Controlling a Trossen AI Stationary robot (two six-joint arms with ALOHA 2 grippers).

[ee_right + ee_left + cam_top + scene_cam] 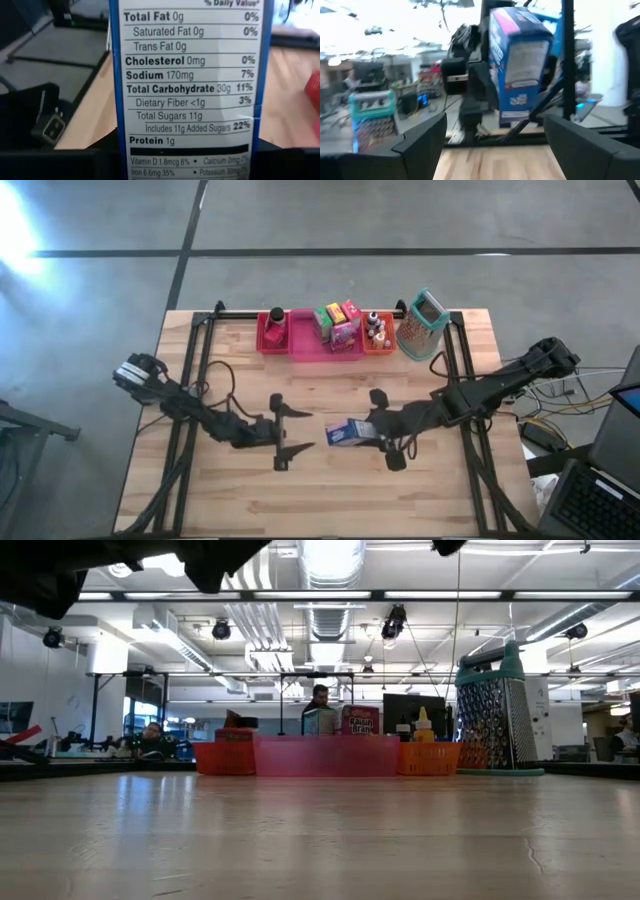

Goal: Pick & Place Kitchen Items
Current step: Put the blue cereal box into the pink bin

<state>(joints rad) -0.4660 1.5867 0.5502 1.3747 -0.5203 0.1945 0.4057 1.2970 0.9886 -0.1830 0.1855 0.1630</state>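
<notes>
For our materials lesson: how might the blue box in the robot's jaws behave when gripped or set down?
The blue box looks like thin card, so it is probably light and may dent if squeezed. Its flat printed faces should not roll. Stood on a narrow end, it might tip.

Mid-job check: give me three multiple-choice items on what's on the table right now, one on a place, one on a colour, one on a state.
1. Where does the grater stand?
A. at the bins' right end
B. near the table's front edge
C. between the arms

2. What colour is the middle bin?
A. green
B. pink
C. blue

3. What is the right claw doing?
A. hanging open over nothing
B. shut on a bottle
C. holding the blue box

Answers: 1 A, the high view shows it beside the orange bin. 2 B, pink between red and orange. 3 C, the box fills the right wrist view and shows held off the table in the left wrist view; the left claw is open.
</notes>
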